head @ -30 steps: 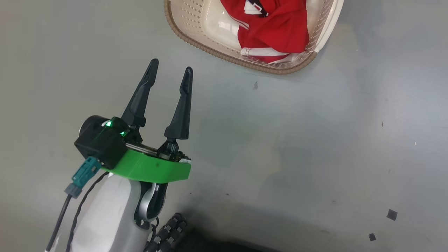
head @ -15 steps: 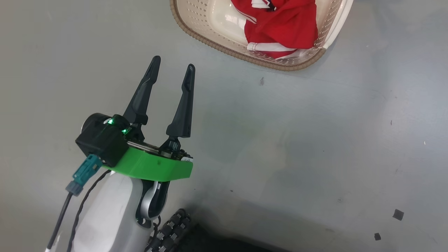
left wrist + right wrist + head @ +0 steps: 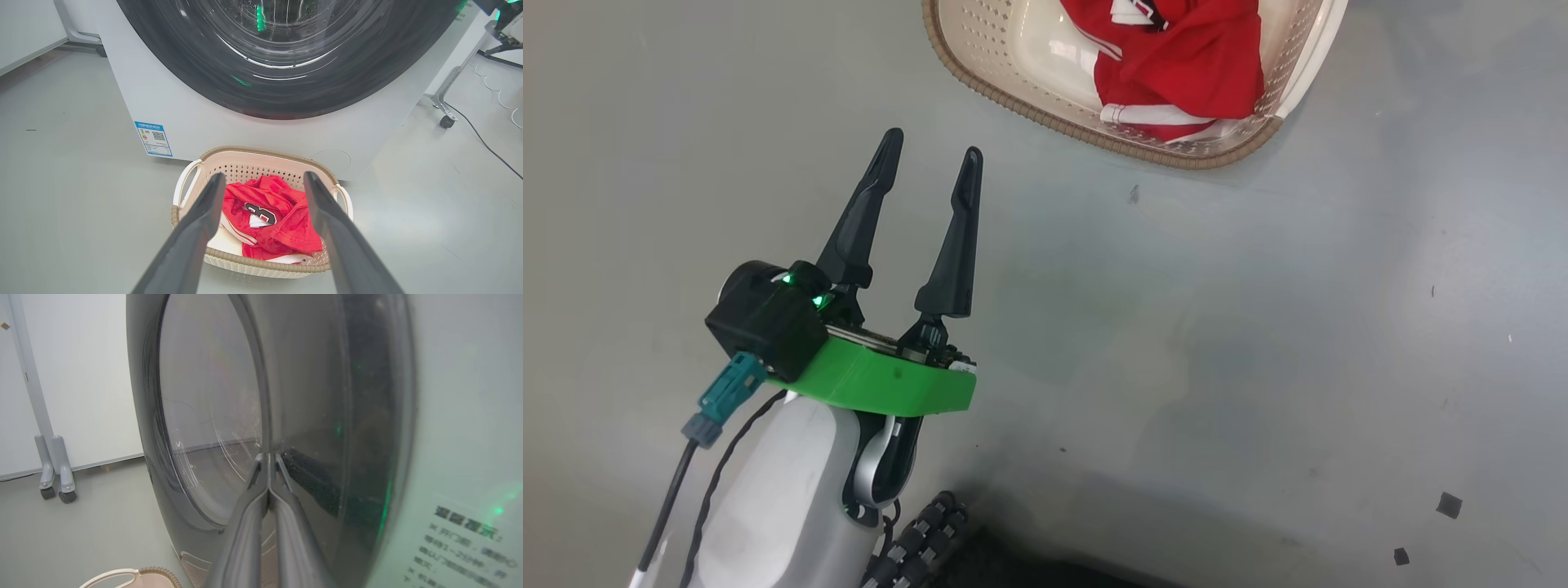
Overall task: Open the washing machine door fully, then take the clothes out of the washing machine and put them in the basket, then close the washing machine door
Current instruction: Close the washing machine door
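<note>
Well, there are two pincers, and each one has two long dark fingers. The left pincer (image 3: 933, 145) is spread wide and holds nothing. It hangs over the grey floor (image 3: 1258, 343), near the basket (image 3: 1045, 124) but apart from it, and its fingers point at the basket's brown rim. In the left wrist view the basket sits right between those two fingers.

The right pincer (image 3: 267, 456) is squeezed tight, finger against finger, with nothing in between. Its tips are right up at the door (image 3: 204, 416), high above the basket. I cannot tell if they touch the glass.

There is one basket, and it has two loop handles (image 3: 186, 185), one at each end. The clothes (image 3: 282, 220) lie inside the basket in one red heap with white trim. I cannot count how many pieces are in it. A black number shows on top of the heap.

There is one washing machine (image 3: 212, 114), just behind the basket. Its one round door has a shiny black rim and lies flat against the white front. One blue label (image 3: 154, 139) is on the machine, up and to the left of the basket. One round flap (image 3: 331, 159) is just behind the basket's far rim. Two tiny dark bits (image 3: 1448, 505) lie on the floor, well apart from the basket.
</note>
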{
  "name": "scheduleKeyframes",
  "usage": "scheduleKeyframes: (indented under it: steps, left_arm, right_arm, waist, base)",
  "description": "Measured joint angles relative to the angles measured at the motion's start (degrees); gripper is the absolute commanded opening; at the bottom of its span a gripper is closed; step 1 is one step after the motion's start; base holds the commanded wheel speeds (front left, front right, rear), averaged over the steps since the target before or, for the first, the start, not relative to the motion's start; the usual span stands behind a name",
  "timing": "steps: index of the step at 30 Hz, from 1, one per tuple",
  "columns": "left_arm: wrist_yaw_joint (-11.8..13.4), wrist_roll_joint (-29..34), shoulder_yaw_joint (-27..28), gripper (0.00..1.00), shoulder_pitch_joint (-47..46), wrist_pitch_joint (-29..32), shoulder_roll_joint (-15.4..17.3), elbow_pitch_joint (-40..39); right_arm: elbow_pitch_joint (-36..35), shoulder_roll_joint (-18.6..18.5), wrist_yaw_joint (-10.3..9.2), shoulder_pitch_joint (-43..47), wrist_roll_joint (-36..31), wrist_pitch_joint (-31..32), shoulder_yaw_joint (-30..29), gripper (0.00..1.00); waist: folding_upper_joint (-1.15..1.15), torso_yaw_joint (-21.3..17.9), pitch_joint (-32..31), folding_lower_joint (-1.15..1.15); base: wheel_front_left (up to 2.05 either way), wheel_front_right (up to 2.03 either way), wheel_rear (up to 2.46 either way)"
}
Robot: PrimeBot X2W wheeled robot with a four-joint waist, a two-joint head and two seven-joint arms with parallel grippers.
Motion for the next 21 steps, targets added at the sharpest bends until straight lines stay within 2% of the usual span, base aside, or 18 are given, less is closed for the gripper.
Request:
scheduleKeyframes:
  steps: [6, 16, 21]
  left_arm:
    - [0.00, 0.80, 0.83, 1.00, -0.34, 0.00, -0.03, 1.11]
    - [-0.04, 2.88, 3.11, 1.00, -0.36, 0.00, -0.04, 3.56]
    - [-0.34, 3.72, 3.65, 1.00, -0.29, 0.00, -0.05, 4.83]
  right_arm:
    - [2.52, 0.46, -0.42, 1.70, 0.00, -1.08, 1.03, 0.00]
    - [5.69, 1.43, -1.29, 9.73, 0.73, -2.07, 2.31, 0.00]
    - [6.77, 2.34, -2.09, 15.10, 2.11, -2.09, -0.60, 0.00]
  waist:
    - [0.00, -0.48, -1.98, 0.00]
    - [0.00, -2.36, -7.38, 0.00]
    - [0.00, -3.77, -10.84, 0.00]
  base:
    - [0.00, 0.00, 0.00]
    - [0.00, 0.00, 0.00]
    - [0.00, 0.00, 0.00]
